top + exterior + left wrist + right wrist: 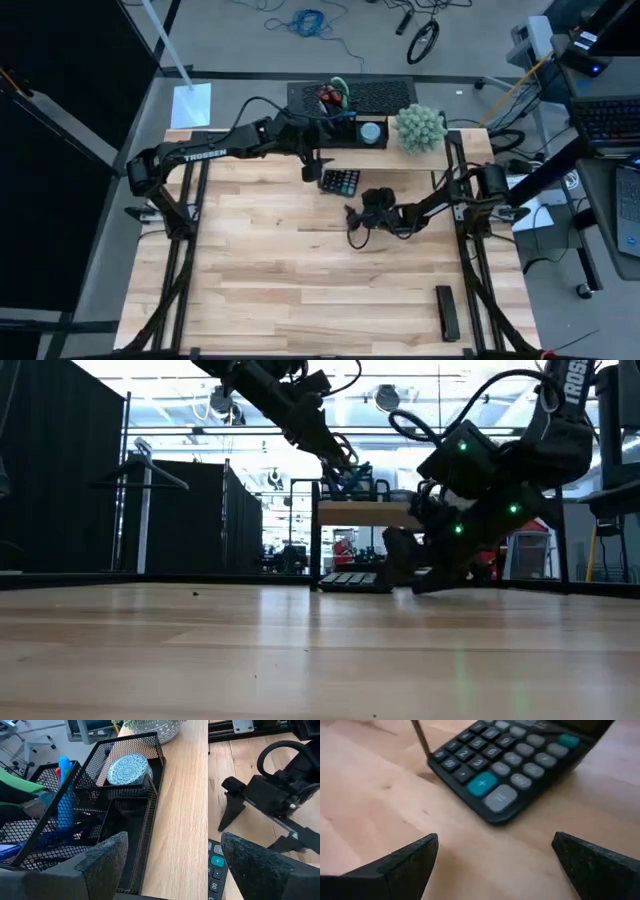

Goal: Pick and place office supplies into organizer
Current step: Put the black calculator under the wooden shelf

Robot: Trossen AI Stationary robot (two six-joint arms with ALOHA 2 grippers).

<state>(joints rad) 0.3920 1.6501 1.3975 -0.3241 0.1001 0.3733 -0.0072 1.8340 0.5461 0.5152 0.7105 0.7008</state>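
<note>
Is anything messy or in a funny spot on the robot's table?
Mostly tidy. The calculator lies askew on the table, not square to its edges, in front of the open right gripper. A dark flat bar lies alone at the near right edge. The organizer sits upright with the disc inside.

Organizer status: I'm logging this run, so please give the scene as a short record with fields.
organizer: black mesh tray on the wooden riser at the table's far edge
contents: round blue patterned disc in one compartment; blue pen upright in another; scissors
left tool: open, empty, near the organizer
right tool: open, empty, low over the table, facing the calculator
calculator: black, on the table in front of the riser
plant ball: beside the organizer
dark flat bar: on the table's near right
</note>
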